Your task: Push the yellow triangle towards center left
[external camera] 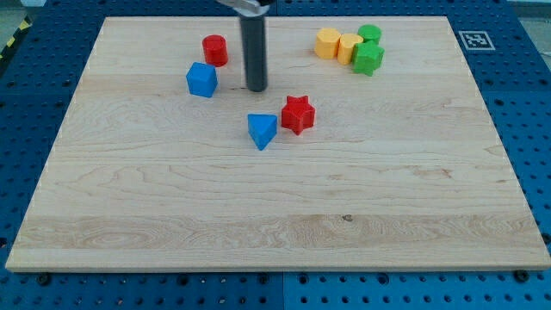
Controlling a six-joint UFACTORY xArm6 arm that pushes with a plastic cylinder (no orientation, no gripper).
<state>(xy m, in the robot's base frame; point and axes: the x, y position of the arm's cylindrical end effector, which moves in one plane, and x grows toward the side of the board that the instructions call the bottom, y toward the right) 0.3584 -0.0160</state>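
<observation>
**Board State: Tip Positioned Between Blue Cube and Red Star**

The wooden board (275, 224) rests on a blue perforated base (26, 129). The near half of the board, toward the view's bottom, carries no blocks.

Moving up the view, the first block is the blue triangle (262, 130), left of centre. The red star (298, 114) sits just beside it on the view's right, slightly further back; whether the two touch cannot be determined.

My tip (256, 89) stands behind the blue triangle, nearly in line with it, and apart from every block. The rod is upright and dark. It has no fingers, so there is no finger opening to report and nothing is held.

The blue cube (201, 79) lies to the view's left of the tip, at about the same depth. The red cylinder (215, 50) stands further back, just up and right of the blue cube, left of the rod.

The task block sits in the cluster at the view's top right, well apart from the tip. This cluster holds a yellow hexagonal block (327, 42), a second yellow block (349, 48) immediately on its right whose triangular shape cannot be confirmed, a green star-like block (368, 58), and a green cylinder (369, 34) behind it. The four appear tightly packed.

A printed marker (474, 40) lies at the board's top right corner.
</observation>
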